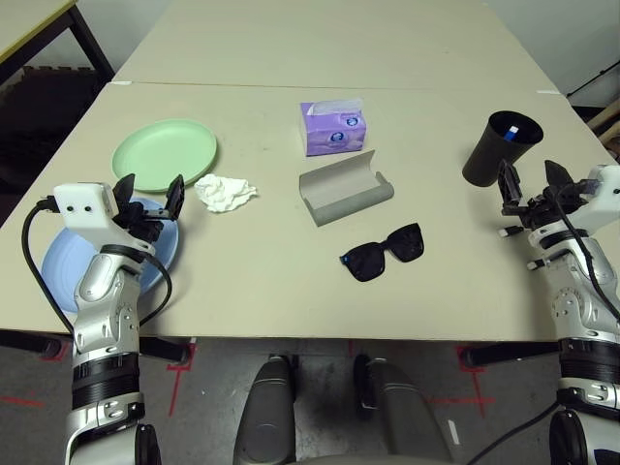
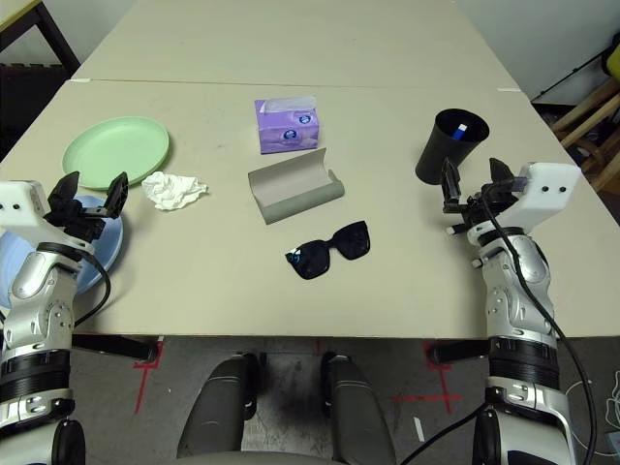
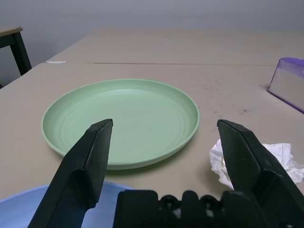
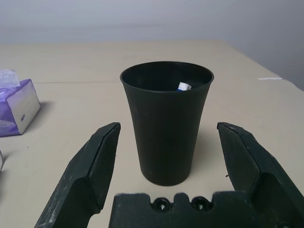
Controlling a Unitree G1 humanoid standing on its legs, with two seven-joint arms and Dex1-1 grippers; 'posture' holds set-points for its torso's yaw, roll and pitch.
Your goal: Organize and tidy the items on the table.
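Left gripper [image 1: 148, 198]: both black fingers spread wide apart, nothing between them, nothing touched; fingers rise ahead of the white wrist block, angled slightly upward; silver forearm runs back from the wrist toward the robot's own body, a black cable looping beside it. Right gripper [image 2: 472, 181]: fingers likewise spread wide, holding nothing; angled slightly upward ahead of its white wrist block; silver forearm trails back below it, cable alongside. The two arms mirror each other, set well apart.
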